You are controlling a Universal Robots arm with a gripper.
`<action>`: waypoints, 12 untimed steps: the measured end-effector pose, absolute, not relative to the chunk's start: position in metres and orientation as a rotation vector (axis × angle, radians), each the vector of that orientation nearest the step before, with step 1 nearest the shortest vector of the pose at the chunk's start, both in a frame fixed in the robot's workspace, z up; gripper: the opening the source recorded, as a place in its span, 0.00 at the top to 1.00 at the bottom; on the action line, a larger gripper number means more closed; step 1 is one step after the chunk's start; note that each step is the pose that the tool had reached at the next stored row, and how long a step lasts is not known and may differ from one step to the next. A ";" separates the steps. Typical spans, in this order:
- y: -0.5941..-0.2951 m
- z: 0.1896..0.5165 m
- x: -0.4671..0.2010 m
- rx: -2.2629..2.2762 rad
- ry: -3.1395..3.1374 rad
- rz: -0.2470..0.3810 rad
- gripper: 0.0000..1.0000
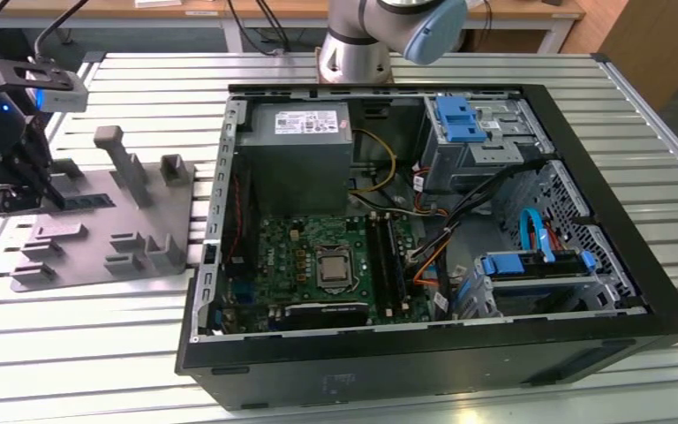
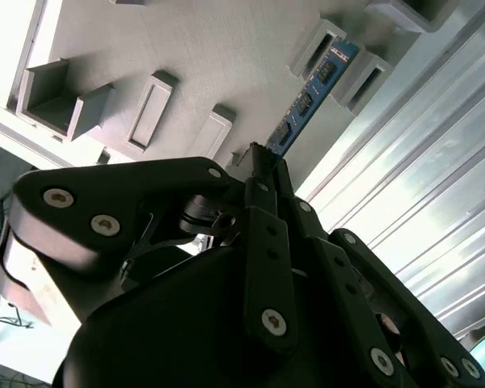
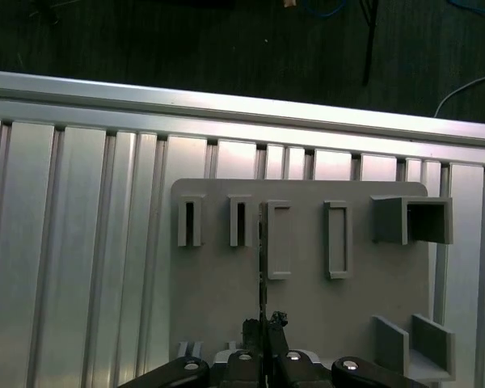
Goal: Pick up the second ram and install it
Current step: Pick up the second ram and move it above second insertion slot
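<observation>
1 ram stk [image 2: 307, 101] in 1 hand [image 2: 257, 159]

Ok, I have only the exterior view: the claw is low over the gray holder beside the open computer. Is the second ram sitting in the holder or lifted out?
Observer: Lifted out. In the second wrist view the second ram is held on edge above the gray holder, its far end between two blocks.
Operator: Where is the claw on it?
Observer: The claw holds it at its near end.
Operator: Lined up?
Observer: In the first wrist view the second ram is a thin line running straight to the claw's middle.
</observation>
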State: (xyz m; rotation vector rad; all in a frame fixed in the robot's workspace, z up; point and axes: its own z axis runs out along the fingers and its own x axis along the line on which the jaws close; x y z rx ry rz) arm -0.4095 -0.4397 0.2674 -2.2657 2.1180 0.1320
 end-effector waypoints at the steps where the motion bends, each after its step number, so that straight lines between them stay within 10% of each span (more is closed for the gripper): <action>1: -0.440 0.269 -0.410 -2.265 2.118 0.132 0.86; 12: -0.440 0.282 -0.410 -2.265 2.117 0.134 0.86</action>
